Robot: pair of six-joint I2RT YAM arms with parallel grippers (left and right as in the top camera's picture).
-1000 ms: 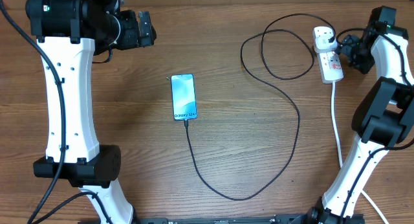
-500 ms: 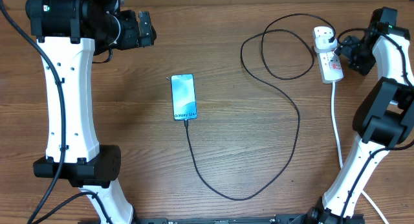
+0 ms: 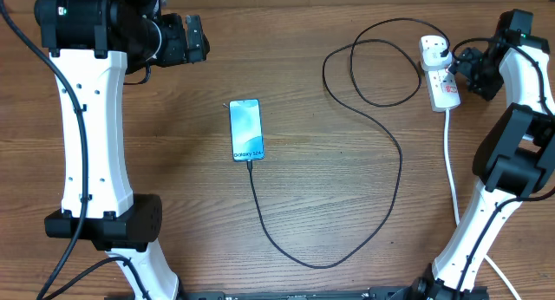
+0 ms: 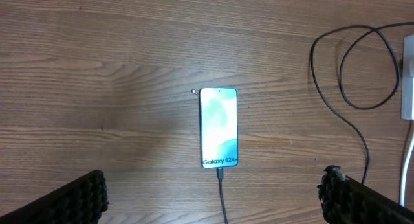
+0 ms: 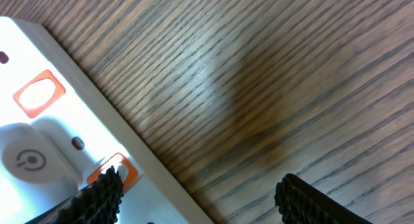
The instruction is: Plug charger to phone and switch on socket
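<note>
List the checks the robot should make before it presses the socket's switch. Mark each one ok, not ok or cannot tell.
1. Charger tip in phone: ok. In the left wrist view the cable meets the phone's bottom edge.
2. Charger's other end seated in socket: cannot tell. The cable reaches the strip, but the seating is too small to see.
3. Right gripper ready: ok. It is open, with one finger beside an orange switch.
4. Switch already on: cannot tell.
5. Left gripper out of the way: ok. It is open and well apart from the phone.
</note>
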